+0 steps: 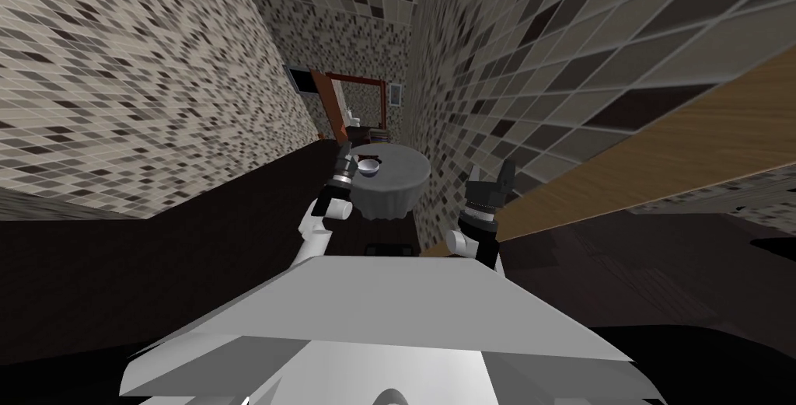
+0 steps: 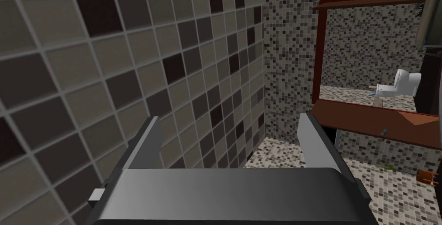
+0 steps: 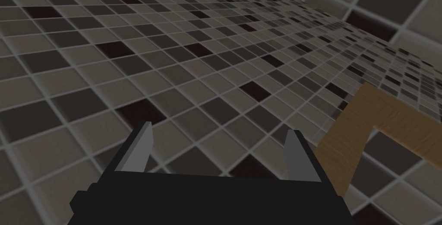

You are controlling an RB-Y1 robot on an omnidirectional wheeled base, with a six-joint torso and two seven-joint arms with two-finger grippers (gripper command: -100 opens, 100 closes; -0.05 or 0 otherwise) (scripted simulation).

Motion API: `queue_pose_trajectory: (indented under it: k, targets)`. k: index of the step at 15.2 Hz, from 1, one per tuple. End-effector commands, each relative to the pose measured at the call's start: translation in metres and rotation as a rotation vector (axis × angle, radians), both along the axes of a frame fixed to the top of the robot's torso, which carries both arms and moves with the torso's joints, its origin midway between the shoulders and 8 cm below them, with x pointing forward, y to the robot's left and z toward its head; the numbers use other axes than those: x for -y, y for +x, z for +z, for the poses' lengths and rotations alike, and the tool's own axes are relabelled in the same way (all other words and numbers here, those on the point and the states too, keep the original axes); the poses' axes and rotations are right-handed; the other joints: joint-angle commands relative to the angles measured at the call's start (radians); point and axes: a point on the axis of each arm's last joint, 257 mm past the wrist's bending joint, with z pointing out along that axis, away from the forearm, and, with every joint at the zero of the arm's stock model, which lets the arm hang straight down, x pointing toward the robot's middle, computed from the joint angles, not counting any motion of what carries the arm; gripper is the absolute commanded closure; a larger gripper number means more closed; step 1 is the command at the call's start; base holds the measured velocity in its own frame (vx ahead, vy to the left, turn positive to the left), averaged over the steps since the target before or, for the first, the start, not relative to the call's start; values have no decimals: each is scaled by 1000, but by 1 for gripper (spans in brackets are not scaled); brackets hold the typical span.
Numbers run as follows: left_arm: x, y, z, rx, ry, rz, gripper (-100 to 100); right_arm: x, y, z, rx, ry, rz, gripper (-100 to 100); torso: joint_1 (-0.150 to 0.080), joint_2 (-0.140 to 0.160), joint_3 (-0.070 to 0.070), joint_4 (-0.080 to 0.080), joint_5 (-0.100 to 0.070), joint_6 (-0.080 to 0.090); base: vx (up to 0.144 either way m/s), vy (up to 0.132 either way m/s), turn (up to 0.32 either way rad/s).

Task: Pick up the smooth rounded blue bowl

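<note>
A small pale, rounded bowl sits on a round table draped in a grey cloth, ahead of me in the head view. My left gripper is raised at the table's left edge, just left of the bowl. In the left wrist view that gripper is open with nothing between its fingers and points at a tiled wall. My right gripper is held up to the right of the table, near the tiled wall. Its fingers stand open and empty.
Tiled walls close in on both sides of a narrow dark floor. A wooden door frame runs along the right wall. Beyond the table is a red-brown doorway onto a mosaic-tiled room with a white toilet.
</note>
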Motion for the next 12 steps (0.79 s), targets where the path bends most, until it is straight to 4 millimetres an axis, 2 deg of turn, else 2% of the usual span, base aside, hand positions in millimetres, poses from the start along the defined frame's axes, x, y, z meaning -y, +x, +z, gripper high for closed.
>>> queue_pose_trajectory:
  k: [1,3,4,7,8,11,12]
  targets:
    - [3,13,-6,-41,-3,-8,-100,0,0,0,0,0,0,0,0,0,0,0,0,0,-33,-22,-22]
    - [3,16,-10,-59,-1,-6,-100,0,0,0,0,0,0,0,0,0,0,0,0,0,-22,-13,-5]
    - [7,30,-14,-88,-9,-18,-100,0,0,0,0,0,0,0,0,0,0,0,0,0,-30,-12,-11]
    - [8,35,-20,-121,-6,-16,-100,0,0,0,0,0,0,0,0,0,0,0,0,0,-28,-15,-12]
    - [11,49,-27,-158,-14,-25,-100,0,0,0,0,0,0,0,0,0,0,0,0,0,-23,-15,-12]
    - [13,54,-31,-186,-11,-25,-100,0,0,0,0,0,0,0,0,0,0,0,0,0,-24,-17,-10]
    - [16,68,-36,-221,-19,-35,-100,0,0,0,0,0,0,0,0,0,0,0,0,0,-24,-15,-13]
